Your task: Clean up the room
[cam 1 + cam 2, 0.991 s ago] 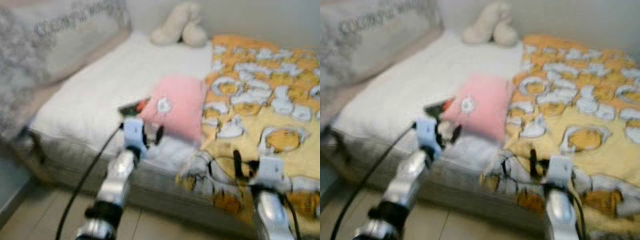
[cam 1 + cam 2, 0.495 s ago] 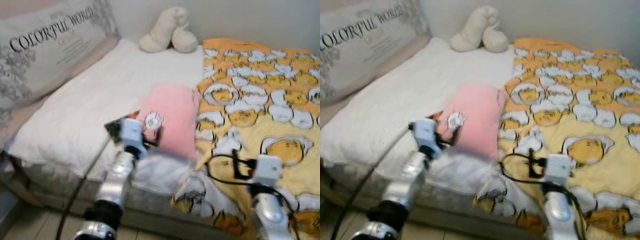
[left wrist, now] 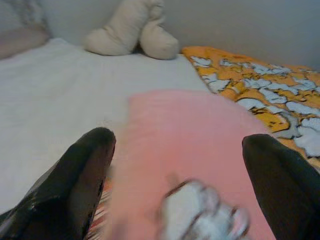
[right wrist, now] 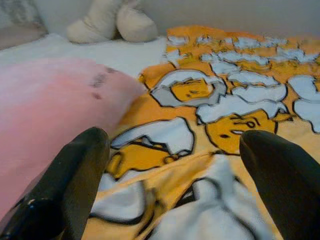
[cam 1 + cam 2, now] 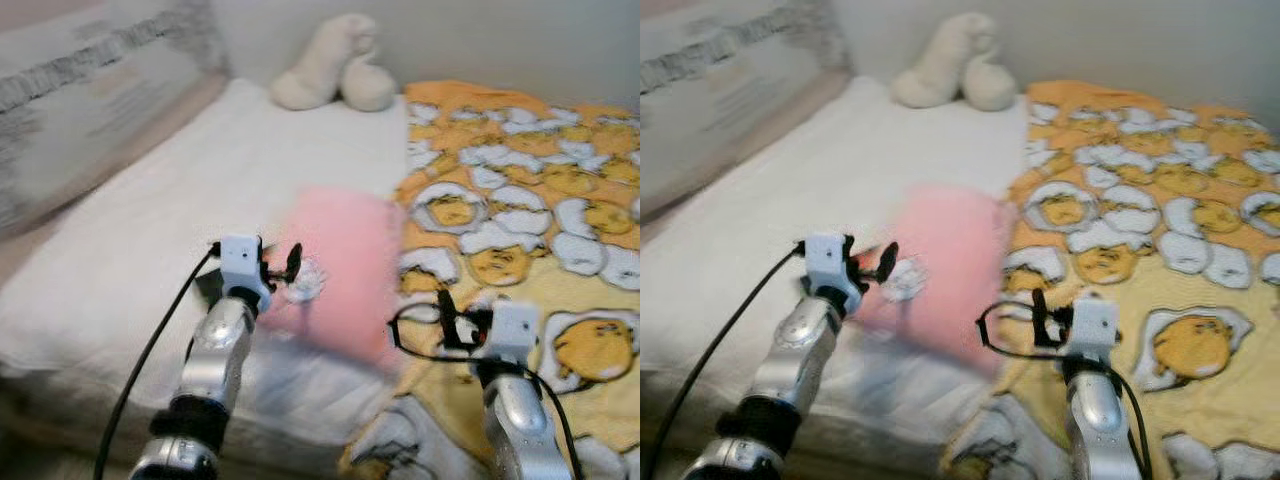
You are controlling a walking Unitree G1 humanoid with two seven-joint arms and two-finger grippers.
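A pink pillow (image 5: 345, 265) with a small white patch (image 3: 200, 217) lies on the bed, against the edge of a yellow-orange patterned blanket (image 5: 520, 200). My left gripper (image 5: 278, 265) is open at the pillow's near left side, by the white patch, with the pillow between its fingers (image 3: 75, 190) in the left wrist view. My right gripper (image 5: 455, 318) is open over the blanket, just right of the pillow. In the right wrist view its fingers (image 4: 70, 180) frame the blanket (image 4: 200, 125), with the pillow (image 4: 50, 105) to one side.
A white sheet (image 5: 180, 220) covers the left part of the bed. A cream neck pillow (image 5: 330, 72) sits at the far end against the wall. A large grey printed cushion (image 5: 80, 110) leans along the left side. The picture is blurred.
The view has moved in closer over the bed. Both arms now reach further over the mattress, and the left gripper has come up to the pillow's white patch.
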